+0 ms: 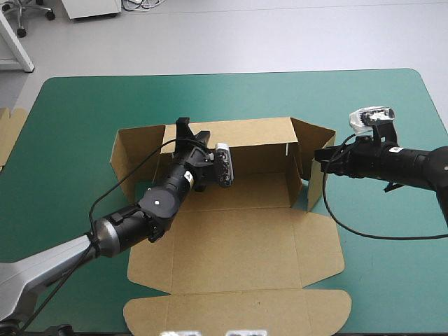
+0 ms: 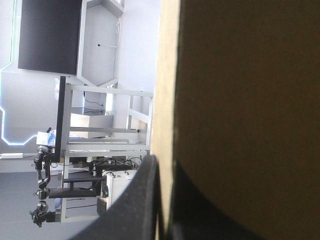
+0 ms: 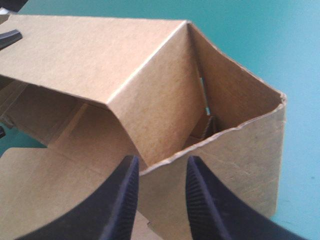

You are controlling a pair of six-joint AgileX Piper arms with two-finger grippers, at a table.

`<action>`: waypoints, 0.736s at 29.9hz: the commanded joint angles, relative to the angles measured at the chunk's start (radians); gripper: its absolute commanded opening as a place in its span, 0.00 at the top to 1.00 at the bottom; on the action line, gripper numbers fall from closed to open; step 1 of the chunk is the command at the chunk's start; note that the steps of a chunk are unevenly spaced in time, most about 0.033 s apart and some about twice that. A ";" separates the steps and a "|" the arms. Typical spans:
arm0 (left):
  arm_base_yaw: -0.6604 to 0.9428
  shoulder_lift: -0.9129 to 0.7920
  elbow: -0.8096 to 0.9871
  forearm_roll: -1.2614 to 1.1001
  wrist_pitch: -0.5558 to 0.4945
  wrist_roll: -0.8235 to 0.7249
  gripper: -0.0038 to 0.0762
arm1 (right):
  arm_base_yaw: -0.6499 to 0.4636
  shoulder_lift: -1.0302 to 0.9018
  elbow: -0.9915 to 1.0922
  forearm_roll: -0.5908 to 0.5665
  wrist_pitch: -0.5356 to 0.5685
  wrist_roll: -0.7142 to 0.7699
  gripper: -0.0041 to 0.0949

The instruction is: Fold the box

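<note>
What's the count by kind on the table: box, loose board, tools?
Box: 1
Spare board: 0
Tools: 0
Total: 1

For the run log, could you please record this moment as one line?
box: walls raised, lid flat | left gripper: shut on back wall | right gripper: open at right side wall
</note>
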 commanded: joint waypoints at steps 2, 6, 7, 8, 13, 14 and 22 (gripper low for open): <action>-0.002 -0.031 -0.030 0.030 0.031 -0.018 0.97 | -0.006 -0.027 -0.054 -0.049 -0.047 0.057 0.66; -0.002 -0.031 -0.030 0.030 0.033 -0.018 0.97 | -0.006 -0.027 -0.054 -0.056 -0.067 0.079 0.66; -0.002 -0.031 -0.030 0.030 0.033 -0.018 0.97 | -0.006 -0.027 -0.054 -0.056 -0.070 0.088 0.66; -0.002 -0.031 -0.030 0.030 0.033 -0.018 0.97 | -0.006 -0.027 -0.055 -0.056 -0.074 0.100 0.66; -0.002 -0.031 -0.030 0.030 0.035 -0.018 0.97 | -0.006 -0.027 -0.092 -0.079 -0.081 0.133 0.66; -0.002 -0.031 -0.030 0.030 0.035 -0.018 0.97 | -0.007 -0.027 -0.111 -0.095 -0.086 0.153 0.66; -0.002 -0.031 -0.030 0.030 0.033 -0.018 0.97 | -0.074 0.166 -0.401 -0.240 0.083 0.352 0.66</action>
